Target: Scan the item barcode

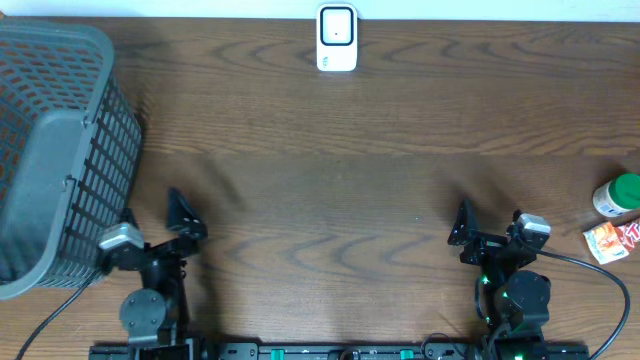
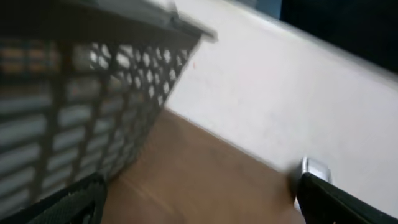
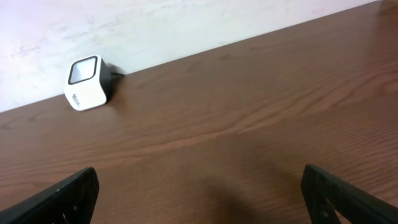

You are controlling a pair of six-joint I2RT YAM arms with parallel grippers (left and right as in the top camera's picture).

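Observation:
The white barcode scanner (image 1: 337, 38) stands at the table's far edge, and the right wrist view has this scanner (image 3: 87, 83) at upper left. A green-capped bottle (image 1: 620, 194) and an orange snack packet (image 1: 612, 240) lie at the right edge, seen only from overhead. My left gripper (image 1: 185, 218) is moving above the table near the front left, open and empty (image 2: 199, 211). My right gripper (image 1: 463, 232) hovers near the front right, left of the two items, also open with only bare table between its fingers (image 3: 202, 199).
A large grey mesh basket (image 1: 60, 150) fills the table's left side, close to my left arm; its wall (image 2: 74, 106) fills the left of the left wrist view. A pale wall runs behind the table's far edge.

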